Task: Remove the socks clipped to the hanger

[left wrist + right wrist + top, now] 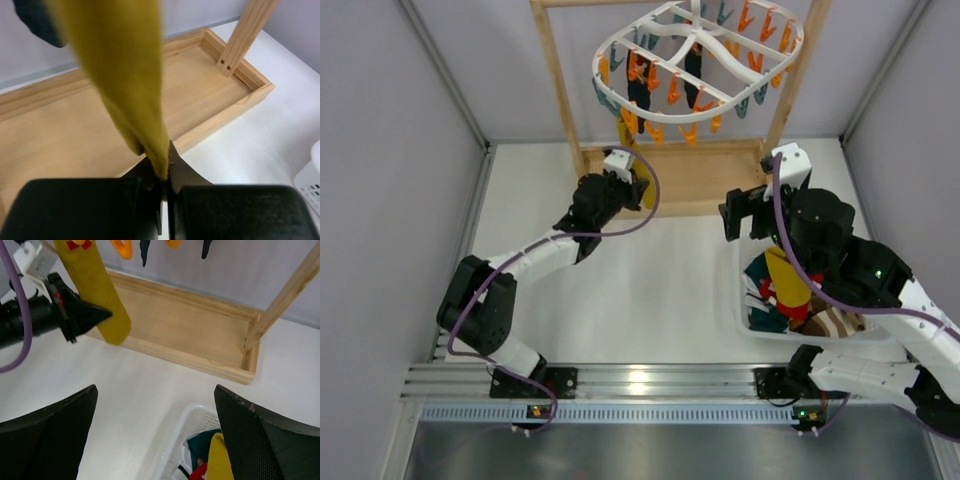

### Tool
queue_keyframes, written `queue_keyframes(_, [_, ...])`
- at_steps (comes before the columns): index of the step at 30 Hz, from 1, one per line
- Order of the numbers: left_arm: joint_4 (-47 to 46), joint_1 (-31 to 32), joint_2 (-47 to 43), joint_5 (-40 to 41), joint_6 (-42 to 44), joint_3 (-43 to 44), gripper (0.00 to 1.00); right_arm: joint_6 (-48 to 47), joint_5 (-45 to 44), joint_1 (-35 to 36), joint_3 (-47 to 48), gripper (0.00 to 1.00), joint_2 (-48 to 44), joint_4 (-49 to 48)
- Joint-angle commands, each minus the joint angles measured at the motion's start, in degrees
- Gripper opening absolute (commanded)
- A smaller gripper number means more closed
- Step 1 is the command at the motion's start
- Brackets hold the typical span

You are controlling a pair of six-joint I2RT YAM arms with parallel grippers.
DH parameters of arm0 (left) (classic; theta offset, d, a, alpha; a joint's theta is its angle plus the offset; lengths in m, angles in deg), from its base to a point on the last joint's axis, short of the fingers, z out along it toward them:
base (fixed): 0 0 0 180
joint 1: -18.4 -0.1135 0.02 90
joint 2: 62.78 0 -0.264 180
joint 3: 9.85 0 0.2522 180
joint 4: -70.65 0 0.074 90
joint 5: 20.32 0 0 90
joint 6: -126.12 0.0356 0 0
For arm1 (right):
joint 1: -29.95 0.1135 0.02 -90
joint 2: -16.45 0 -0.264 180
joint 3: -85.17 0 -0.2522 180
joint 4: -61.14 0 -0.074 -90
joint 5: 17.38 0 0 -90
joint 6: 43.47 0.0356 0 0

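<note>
Wood stand (700, 180); white basket (742, 300) nr it

This looks like a robot lab. A white bench (650, 300) is boxed in by plain grey walls (390, 150). In front of the wooden stand (700, 175), 2 robot arms (535, 255) are bolted to a metal rail (650, 382), with purple cables (656, 190) on them.

yellow sock (125, 75) top cropped, blurred, basket (741, 300) half hidden by right arm (840, 250)
</note>
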Motion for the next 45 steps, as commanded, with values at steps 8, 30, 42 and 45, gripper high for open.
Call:
queue_keyframes(8, [-0.7, 22.1, -4.0, 31.2, 3.9, 1.1, 0.0, 0.4, 1.4, -0.2, 6.5, 0.94, -0.2, -6.1])
queue_keyframes(30, [5.5, 39.3, 7.2, 54.9, 15.4, 14.5, 0.0, -5.2, -0.7, -0.2, 40.2, 0.8, 29.3, 7.5])
queue_keyframes(42, [5.9, 39.5, 8.5, 53.4, 14.6, 15.0, 0.0, -8.0, -3.8, -2.9, 40.9, 0.75, 33.0, 8.1])
queue_keyframes(45, [6.2, 39.6, 8.7, 53.0, 14.5, 15.5, 0.0, -8.0, -4.6, -2.9, 40.9, 0.74, 33.4, 7.9])
